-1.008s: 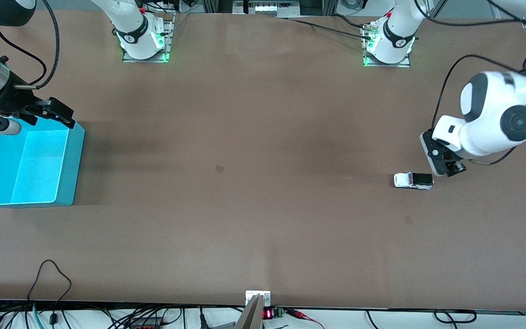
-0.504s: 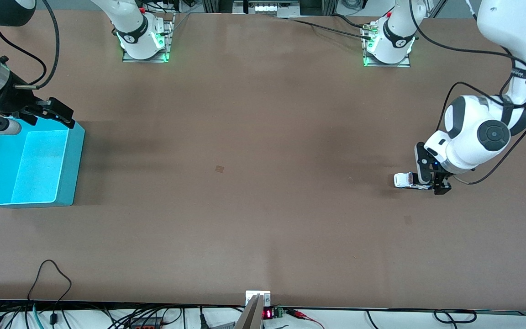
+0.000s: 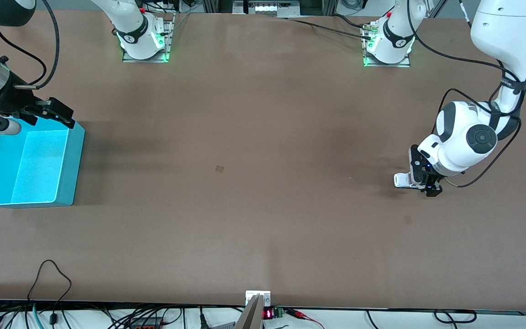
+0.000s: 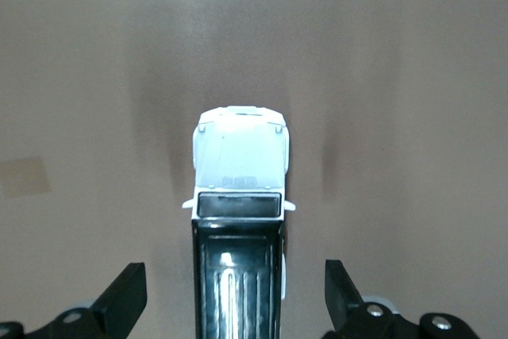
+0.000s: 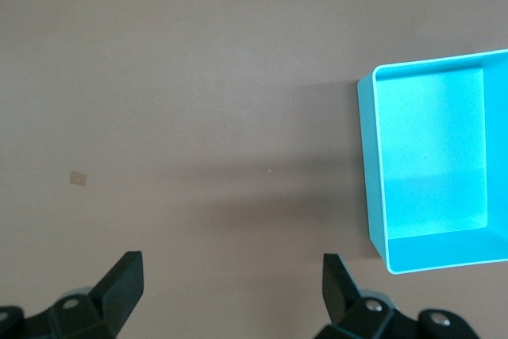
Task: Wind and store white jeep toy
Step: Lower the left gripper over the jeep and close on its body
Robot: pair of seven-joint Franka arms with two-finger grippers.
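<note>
The wide brown table (image 3: 263,192) carried a rectangular cyan plastic bin (image 3: 69,164) at the right arm's end. The right gripper (image 3: 25,119) waited high over bare table beside that bin, its jaws spread wide and holding nothing. At the left arm's end, the left gripper (image 3: 423,179) hovered just above the small boxy white jeep toy with a black roof panel (image 3: 402,180); its black fingers (image 4: 127,298) were open above the toy's rear, gripping nothing. The jeep sat upright on the table.
</note>
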